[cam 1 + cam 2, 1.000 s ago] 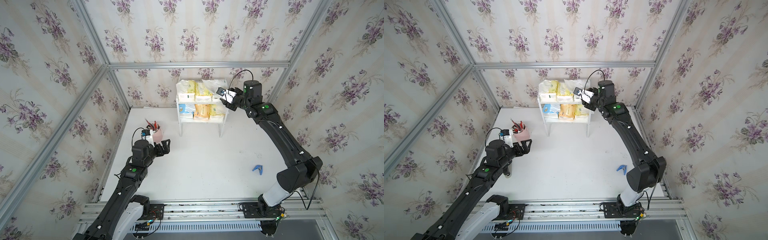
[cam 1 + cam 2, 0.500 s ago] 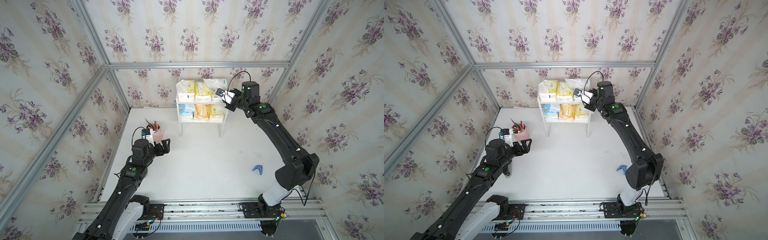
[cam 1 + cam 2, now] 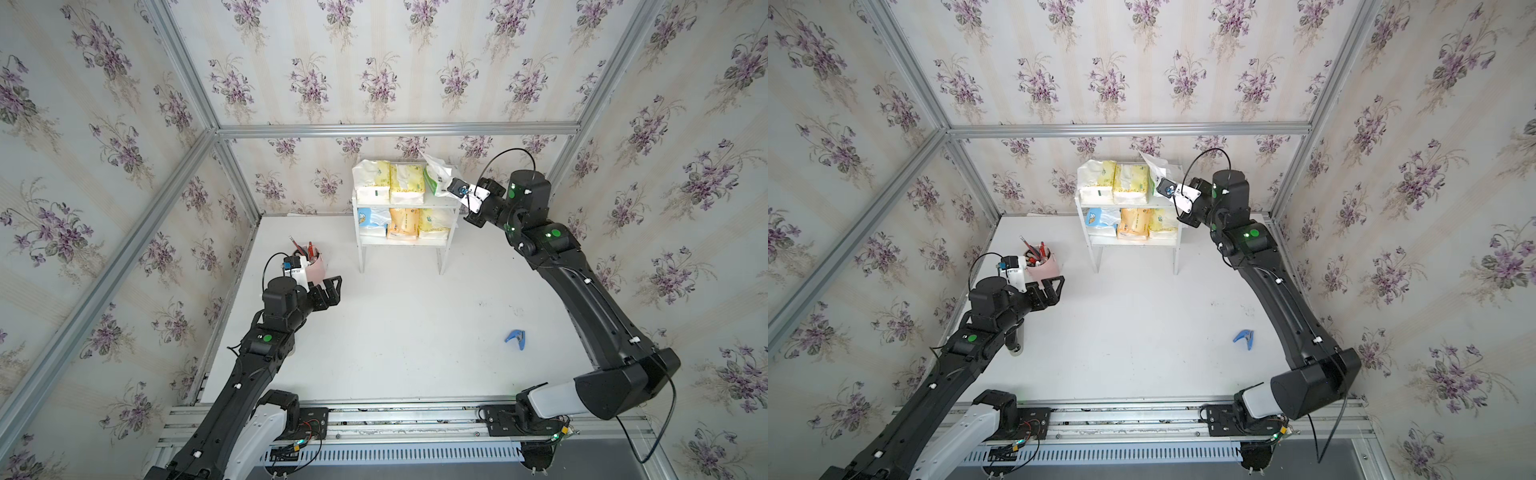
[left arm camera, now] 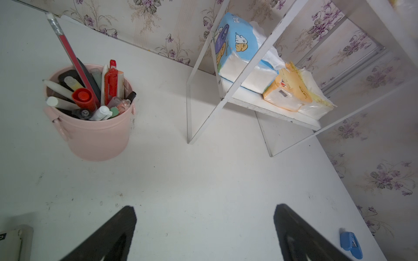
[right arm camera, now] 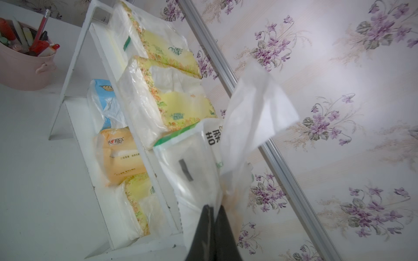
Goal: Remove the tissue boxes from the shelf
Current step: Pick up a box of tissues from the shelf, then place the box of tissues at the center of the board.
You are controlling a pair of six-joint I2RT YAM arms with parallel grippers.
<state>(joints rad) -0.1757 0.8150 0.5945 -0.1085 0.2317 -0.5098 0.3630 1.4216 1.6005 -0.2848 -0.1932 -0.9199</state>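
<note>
Bimanual desk scene, read left to right. A pink pen cup (image 3: 316, 269), full of pens and markers, stands on the white desk (image 3: 407, 332) near the left wall. Just beside it the left gripper (image 4: 204, 214) hovers above the desk, jaws spread wide and holding nothing. At the back wall stands the white shelf (image 3: 401, 242), with three packs on each tier. Upper tier: a white-and-yellow pack (image 3: 371, 180), a pale yellow pack (image 3: 407, 183) touching it, then the mostly white pack (image 5: 187, 162) at the right end, tilted, with a loose tissue sheet (image 5: 255, 113) standing up from it. Lower tier: the blue-and-white pack (image 3: 371, 220), the orange pack (image 3: 402, 223), and another pale yellow pack (image 3: 434, 223), side by side. The right gripper (image 5: 213, 209) reaches in from the shelf's right side, jaws pinched together on the plastic wrapper of the mostly white pack; whether that pack touches the upper board cannot be told. A blue clip (image 3: 515, 337) lies on the desk, well apart from the shelf.
</note>
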